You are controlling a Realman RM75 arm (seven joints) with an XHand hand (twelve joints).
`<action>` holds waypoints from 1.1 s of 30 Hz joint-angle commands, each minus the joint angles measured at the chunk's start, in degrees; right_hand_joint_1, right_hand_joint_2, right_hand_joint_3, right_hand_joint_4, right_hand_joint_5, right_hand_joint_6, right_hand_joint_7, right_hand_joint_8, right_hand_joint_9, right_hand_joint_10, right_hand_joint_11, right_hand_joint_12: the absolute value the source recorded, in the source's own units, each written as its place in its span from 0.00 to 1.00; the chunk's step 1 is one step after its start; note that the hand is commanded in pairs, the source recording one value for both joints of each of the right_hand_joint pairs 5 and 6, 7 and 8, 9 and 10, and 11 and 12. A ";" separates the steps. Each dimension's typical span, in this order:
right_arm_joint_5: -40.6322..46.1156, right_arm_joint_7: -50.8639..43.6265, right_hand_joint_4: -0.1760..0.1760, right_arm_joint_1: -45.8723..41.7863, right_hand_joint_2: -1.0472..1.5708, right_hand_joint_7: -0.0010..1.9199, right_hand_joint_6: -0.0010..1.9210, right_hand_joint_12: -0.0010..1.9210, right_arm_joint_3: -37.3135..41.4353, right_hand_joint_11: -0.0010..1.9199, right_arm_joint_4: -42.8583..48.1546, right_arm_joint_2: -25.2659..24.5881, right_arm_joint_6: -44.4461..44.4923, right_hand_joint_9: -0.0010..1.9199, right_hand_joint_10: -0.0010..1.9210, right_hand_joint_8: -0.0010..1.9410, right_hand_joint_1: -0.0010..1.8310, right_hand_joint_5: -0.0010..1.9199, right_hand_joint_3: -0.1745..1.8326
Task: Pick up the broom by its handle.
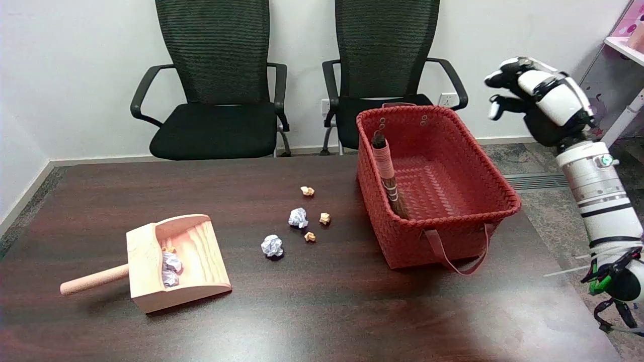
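Observation:
The broom (388,172) leans inside the red woven basket (498,193), against its left wall. Its pink-wrapped handle points up toward the basket's far left rim and its dark bristles rest on the basket floor. My right hand (536,98) hangs in the air to the right of the basket, above and beyond its far right corner, well apart from the broom. Its fingers point left, are loosely spread and hold nothing.
A wooden dustpan (173,261) with crumpled paper in it lies at the table's left. Several paper balls (298,217) are scattered mid-table. Two black office chairs (216,85) stand behind the table. A pink shelf (626,45) is at the far right.

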 commanded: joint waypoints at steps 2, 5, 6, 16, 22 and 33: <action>-9.64 2.81 0.00 -0.17 0.78 0.43 0.43 0.63 -1.99 0.63 1.73 -0.23 0.85 0.36 0.36 0.43 0.37 0.43 0.61; -10.77 2.81 0.00 -0.17 0.77 0.43 0.43 0.63 -1.40 0.63 1.65 -0.23 1.25 0.35 0.35 0.42 0.37 0.43 0.60; -10.77 2.81 0.00 -0.13 0.76 0.42 0.42 0.63 -1.21 0.63 1.61 -0.23 1.29 0.35 0.35 0.42 0.37 0.42 0.60; -17.19 2.81 0.00 0.13 0.54 0.26 0.26 0.50 0.21 0.50 2.17 -0.23 3.79 0.28 0.28 0.26 0.42 0.26 0.55; -19.04 2.37 0.14 1.65 0.43 0.16 0.16 0.36 0.53 0.36 1.82 -2.29 7.64 0.20 0.20 0.15 0.43 0.16 0.47; -21.38 2.81 0.28 9.57 0.34 0.11 0.11 0.18 -1.67 0.18 8.24 -18.67 11.65 0.14 0.14 0.11 0.47 0.11 0.43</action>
